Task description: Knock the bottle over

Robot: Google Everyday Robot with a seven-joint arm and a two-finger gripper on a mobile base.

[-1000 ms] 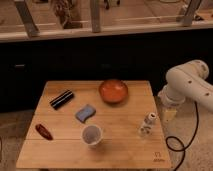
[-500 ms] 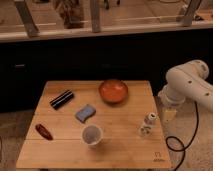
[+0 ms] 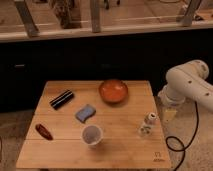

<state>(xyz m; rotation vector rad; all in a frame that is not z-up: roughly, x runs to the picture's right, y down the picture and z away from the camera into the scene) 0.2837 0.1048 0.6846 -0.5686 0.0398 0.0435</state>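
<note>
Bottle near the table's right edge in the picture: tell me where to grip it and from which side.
Probably grip the bottle around its slim middle, coming from the picture's right. It stands upright near that edge of the table, and the hand hangs just off that edge beside it.

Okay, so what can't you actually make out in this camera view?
End effector: past the right edge of the table, beside the bottle, mostly hidden under the white arm.
Bottle label: camera view, marks too small to read.
Robot base: camera view, cut off by the right frame edge.
</note>
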